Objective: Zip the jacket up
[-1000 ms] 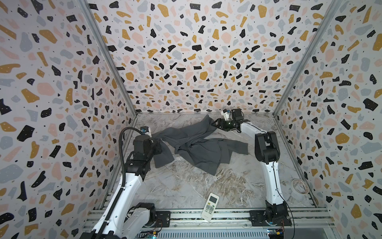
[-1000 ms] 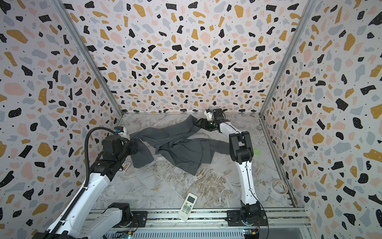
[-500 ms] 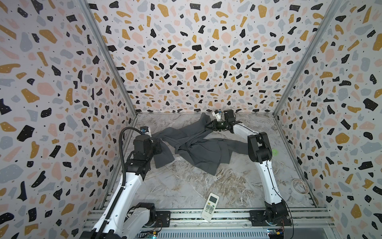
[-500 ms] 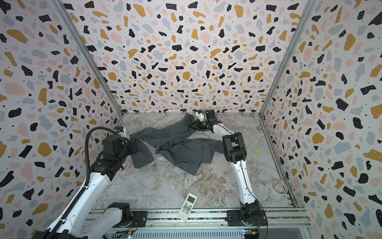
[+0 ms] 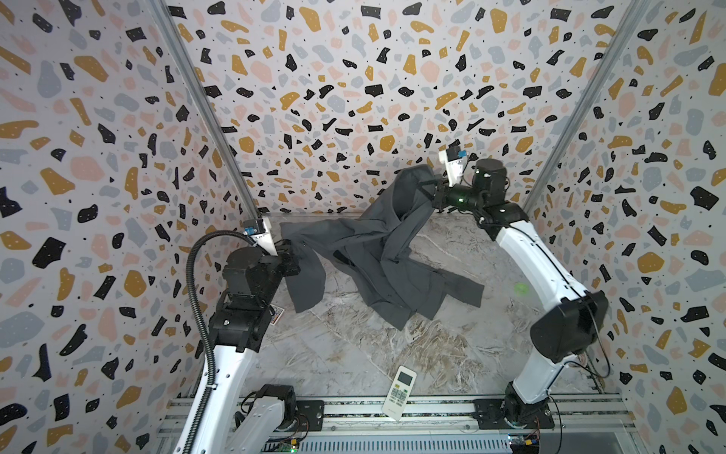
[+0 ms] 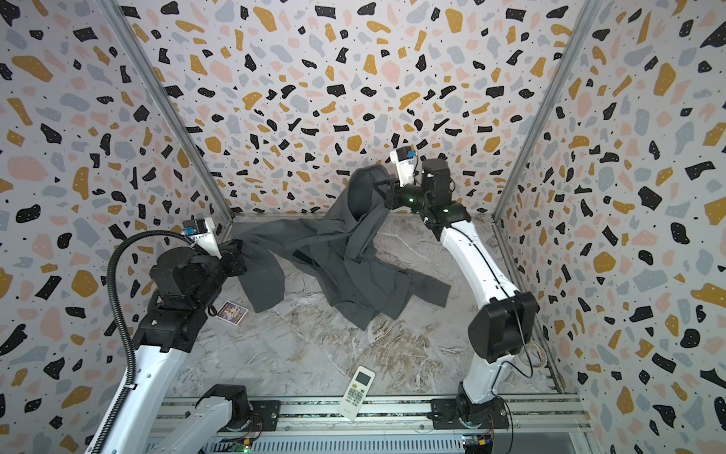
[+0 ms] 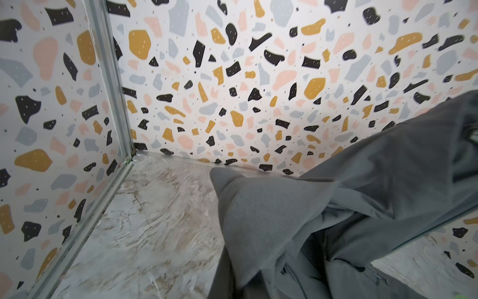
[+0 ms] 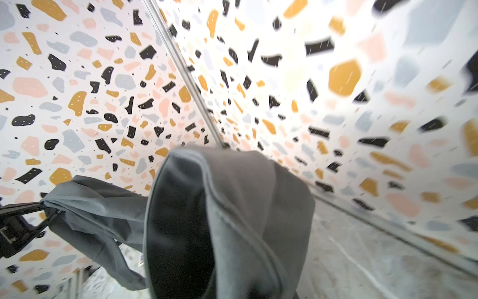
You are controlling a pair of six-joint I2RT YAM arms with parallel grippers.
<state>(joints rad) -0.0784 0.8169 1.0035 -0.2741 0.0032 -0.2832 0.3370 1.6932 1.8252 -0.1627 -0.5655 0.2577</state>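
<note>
Jacket [image 5: 373, 259]: crumpled, centre frame, half lifted off table [image 5: 353, 353]; left gripper [image 5: 292, 253] pinching its edge, middle left; right gripper [image 5: 426, 184] pinching a raised fold, upper centre; zip not visible; zipping apparently unstarted.

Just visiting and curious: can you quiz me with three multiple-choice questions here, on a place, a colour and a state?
1. The white rectangular plastic remote control lies: A on a wall; B at the marble table's near edge; C in a back corner.
2. The soft long-sleeved fabric jacket is: A red; B yellow; C dark grey.
3. The right gripper is: A shut on jacket fabric; B open; C touching the remote.
B, it sits at the front edge; C, grey in every view; A, fabric hangs from its closed jaws.
</note>
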